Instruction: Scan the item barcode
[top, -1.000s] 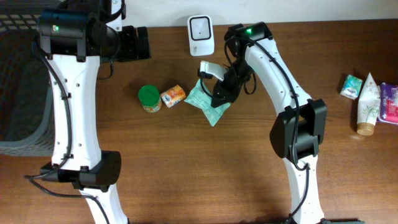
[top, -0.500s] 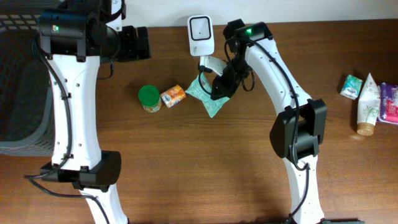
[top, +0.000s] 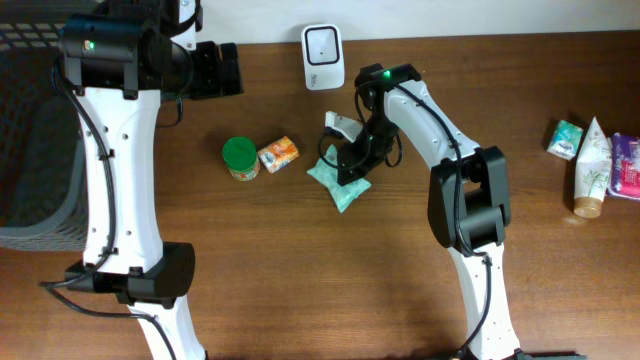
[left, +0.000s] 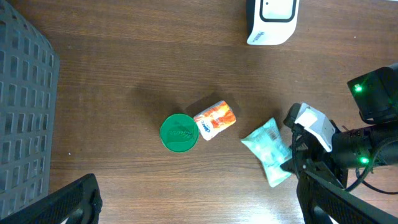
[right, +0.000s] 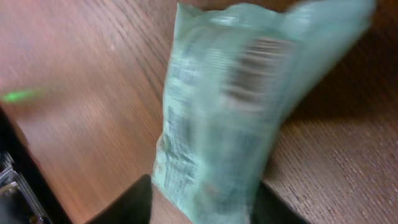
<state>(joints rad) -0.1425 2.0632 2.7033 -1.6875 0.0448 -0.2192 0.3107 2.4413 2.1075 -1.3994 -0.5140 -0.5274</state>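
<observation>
Findings at the bench (top: 300, 260):

1. The item under task, a pale green packet (top: 340, 190), is on the bench in front of the white scanner (top: 323, 43) and apart from it. It is just to the right of a small orange packet (top: 278, 153). A green-lidded jar (top: 240, 158) stands touching or just beside the orange packet on its left.

2. The right claw (top: 348, 165) is directly over the upper end of the green packet. In the right wrist view the packet (right: 230, 112) fills the frame, with its near end between the two dark fingers (right: 124, 202). That view is blurred. We cannot tell whether the claw grips the packet or merely straddles it, nor whether the packet rests fully on the wood. A dark striped patch (right: 255, 68) shows on the packet face but is too smeared to read.

3. The left claw (left: 196, 193) is raised near the back left of the bench. Its fingers are spread wide, with nothing between them. From its wrist view we see the jar, the orange packet, the green packet and the scanner below.

4. A grey basket (top: 30, 130) is at the left edge of the bench.

5. A small green pack (top: 565, 139), a white tube (top: 592, 170) and a purple pack (top: 627, 165) lie at the far right, well apart from the work area.
</observation>
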